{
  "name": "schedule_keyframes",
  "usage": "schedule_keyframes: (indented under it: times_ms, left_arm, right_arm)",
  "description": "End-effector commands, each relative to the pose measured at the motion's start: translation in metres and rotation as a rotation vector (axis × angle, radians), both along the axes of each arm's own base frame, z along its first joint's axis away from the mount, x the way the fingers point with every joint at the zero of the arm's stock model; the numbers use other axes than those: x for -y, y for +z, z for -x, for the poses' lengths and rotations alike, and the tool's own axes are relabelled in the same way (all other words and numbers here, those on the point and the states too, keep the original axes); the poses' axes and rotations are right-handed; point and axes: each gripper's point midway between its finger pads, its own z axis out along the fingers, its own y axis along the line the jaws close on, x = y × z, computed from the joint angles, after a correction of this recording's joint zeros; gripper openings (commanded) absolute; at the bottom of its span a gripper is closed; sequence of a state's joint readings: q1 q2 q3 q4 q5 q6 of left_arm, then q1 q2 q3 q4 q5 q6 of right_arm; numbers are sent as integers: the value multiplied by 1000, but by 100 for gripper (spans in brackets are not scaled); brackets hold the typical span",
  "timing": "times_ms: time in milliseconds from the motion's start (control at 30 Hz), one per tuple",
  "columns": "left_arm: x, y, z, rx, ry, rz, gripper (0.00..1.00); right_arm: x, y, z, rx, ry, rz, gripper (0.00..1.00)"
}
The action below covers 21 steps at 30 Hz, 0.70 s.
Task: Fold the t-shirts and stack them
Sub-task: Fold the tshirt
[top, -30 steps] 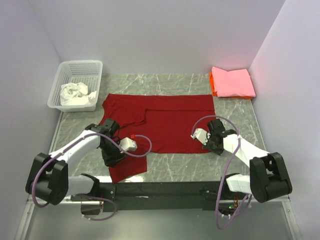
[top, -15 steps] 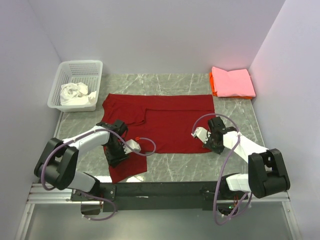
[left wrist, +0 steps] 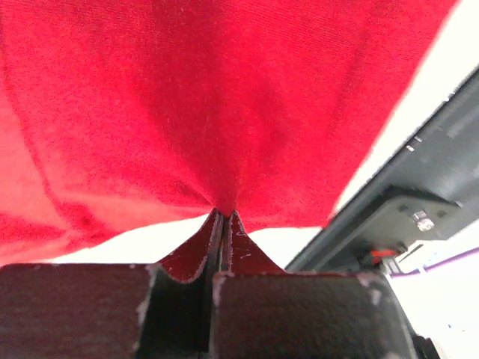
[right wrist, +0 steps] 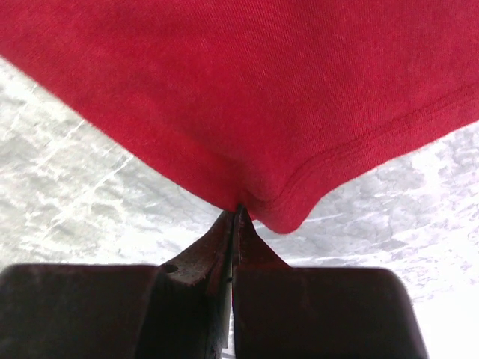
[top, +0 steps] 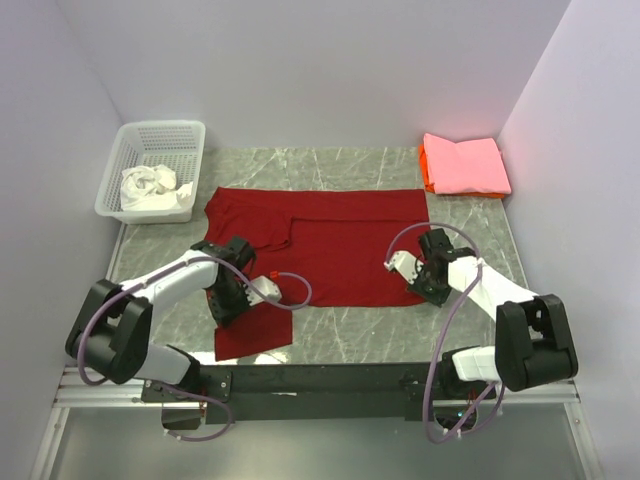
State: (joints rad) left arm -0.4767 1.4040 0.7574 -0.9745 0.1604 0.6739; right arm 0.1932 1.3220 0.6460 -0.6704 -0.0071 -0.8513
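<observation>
A deep red t-shirt (top: 330, 245) lies spread across the marble table, one sleeve folded in at the upper left. My left gripper (top: 228, 300) is shut on its near left edge; in the left wrist view the red cloth (left wrist: 224, 112) bunches into the closed fingertips (left wrist: 223, 217). At the near right hem corner my right gripper (top: 432, 285) is shut on the cloth, and the right wrist view shows the hem (right wrist: 299, 202) pinched at the fingertips (right wrist: 236, 211). A folded pink t-shirt (top: 463, 163) lies on an orange one (top: 425, 170) at the back right. A crumpled white t-shirt (top: 150, 190) sits in the basket.
The white lattice basket (top: 160, 135) stands at the back left corner. A black rail (top: 320, 380) runs along the near table edge between the arm bases. Lilac walls close in on three sides.
My left gripper has stayed over the shirt's near left part and closed on the cloth. The right gripper has stayed shut on the hem corner, barely moving.
</observation>
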Motion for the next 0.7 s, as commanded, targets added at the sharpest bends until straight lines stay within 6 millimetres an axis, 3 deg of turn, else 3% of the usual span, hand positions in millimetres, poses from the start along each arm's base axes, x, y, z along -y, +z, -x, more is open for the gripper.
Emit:
schedule_keyframes:
  times_ms: [0, 167, 333, 533, 667]
  left_arm:
    - [14, 36, -5, 36, -34, 91, 0]
    - [13, 69, 0, 45, -30, 135, 0]
    - [9, 87, -5, 71, -1, 165, 0]
    - [0, 101, -40, 125, 48, 173, 1]
    - [-2, 111, -79, 152, 90, 180, 0]
  right_arm:
    - [-3, 22, -5, 36, 4, -41, 0]
    - [4, 37, 8, 67, 12, -42, 0]
    - [17, 43, 13, 77, -10, -32, 0]
    - [20, 56, -14, 85, -19, -55, 0]
    - [23, 70, -43, 92, -19, -68, 0]
